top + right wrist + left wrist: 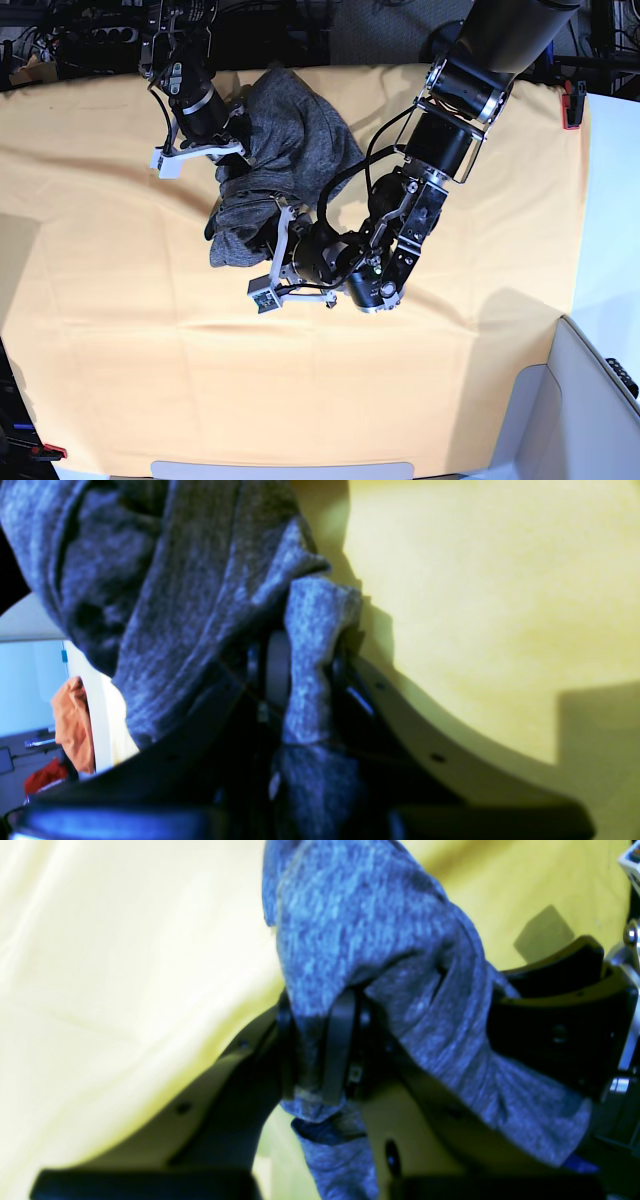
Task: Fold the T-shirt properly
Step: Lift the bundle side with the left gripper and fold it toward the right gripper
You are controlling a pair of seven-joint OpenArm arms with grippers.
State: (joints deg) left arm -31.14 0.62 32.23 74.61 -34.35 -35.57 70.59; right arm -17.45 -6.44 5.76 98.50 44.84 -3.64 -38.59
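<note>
The T-shirt (295,125), heathered dark grey, is bunched into a lifted heap between my two arms in the base view. My right gripper (235,155) holds the heap's upper left side. My left gripper (270,235) holds its lower end, where a fold hangs toward the sheet. In the left wrist view, the left gripper (320,1045) is shut on a fold of the T-shirt (360,925), which drapes over one finger. In the right wrist view, the right gripper (307,672) pinches a narrow ridge of the T-shirt (185,590), and the rest hangs to its left.
A yellow-orange cloth sheet (120,300) covers the whole table. A red clamp (572,105) grips its right edge. A white surface (600,400) lies at the lower right. Cables and equipment line the far edge. An orange cloth (72,725) hangs beyond the table.
</note>
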